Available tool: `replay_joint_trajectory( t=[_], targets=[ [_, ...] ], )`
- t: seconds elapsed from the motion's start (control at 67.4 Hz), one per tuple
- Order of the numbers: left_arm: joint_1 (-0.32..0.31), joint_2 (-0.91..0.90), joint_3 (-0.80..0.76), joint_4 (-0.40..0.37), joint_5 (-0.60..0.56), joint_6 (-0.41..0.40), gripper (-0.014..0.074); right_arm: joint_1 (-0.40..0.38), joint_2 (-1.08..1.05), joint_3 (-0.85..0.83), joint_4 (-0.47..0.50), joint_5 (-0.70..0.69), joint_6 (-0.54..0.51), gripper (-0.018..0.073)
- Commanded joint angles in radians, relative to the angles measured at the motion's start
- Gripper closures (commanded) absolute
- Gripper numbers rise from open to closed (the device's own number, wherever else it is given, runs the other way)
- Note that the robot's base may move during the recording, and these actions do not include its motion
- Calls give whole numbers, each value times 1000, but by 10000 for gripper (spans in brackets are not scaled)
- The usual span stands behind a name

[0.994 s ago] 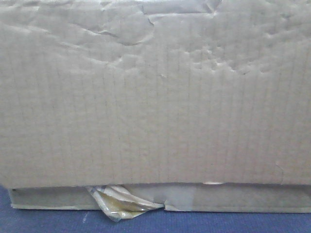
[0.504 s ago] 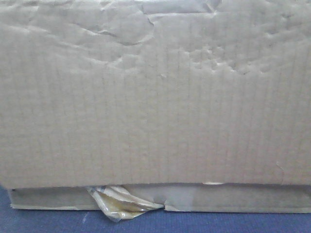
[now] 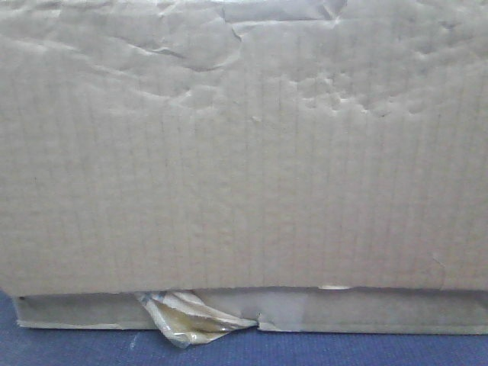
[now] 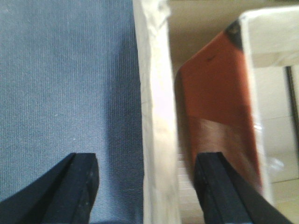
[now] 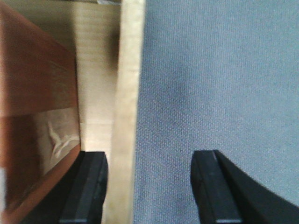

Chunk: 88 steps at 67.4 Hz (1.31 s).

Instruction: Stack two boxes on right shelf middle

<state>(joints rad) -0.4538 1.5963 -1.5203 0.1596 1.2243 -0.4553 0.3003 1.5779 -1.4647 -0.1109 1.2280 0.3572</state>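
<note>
plainly, the left gripper (image 4: 145, 161) stood wide open, its black fingers (image 4: 81, 184) astride a pale strip (image 4: 156, 116), gripping nothing. the right gripper (image 5: 150, 158) gaped likewise across a similar strip; whether either was cardboard could not be told. a blue-grey textured surface (image 4: 70, 84) lay beside each. in the front view the tall dented brown cardboard box (image 3: 244, 152) sat atop the flat thin brown cardboard box (image 3: 381, 311), whose yellowish tape scrap (image 3: 187, 316) stuck out in front.

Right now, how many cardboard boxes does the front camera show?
2: the tall dented box fills the view, sitting on the flat box along the bottom. Others may be hidden.
</note>
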Motion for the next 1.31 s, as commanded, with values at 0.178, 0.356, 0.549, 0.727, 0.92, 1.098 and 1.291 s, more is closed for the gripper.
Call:
replay_joint_trajectory(
  t=[0.178, 0.356, 0.549, 0.727, 0.92, 1.098, 1.291],
  targets=[
    [3, 19, 2, -11, -3, 8, 249, 0, 2, 1, 35, -7, 2, 273],
    [3, 19, 2, -11, -3, 8, 249, 0, -3, -12, 50, -7, 2, 273],
    [3, 19, 2, -11, -3, 8, 249, 0, -17, -12, 52, -7, 2, 273],
    [3, 19, 2, -11, -3, 8, 249, 0, -17, -10, 51, -7, 2, 273],
    [3, 19, 2, -11, -3, 8, 249, 0, -17, -10, 51, -7, 2, 273],
    [3, 19, 2, -11, -3, 8, 267, 0, -17, -10, 51, -7, 2, 281],
    [3, 19, 2, -21, -3, 8, 513, 0, -17, -10, 51, -7, 2, 598]
  ],
)
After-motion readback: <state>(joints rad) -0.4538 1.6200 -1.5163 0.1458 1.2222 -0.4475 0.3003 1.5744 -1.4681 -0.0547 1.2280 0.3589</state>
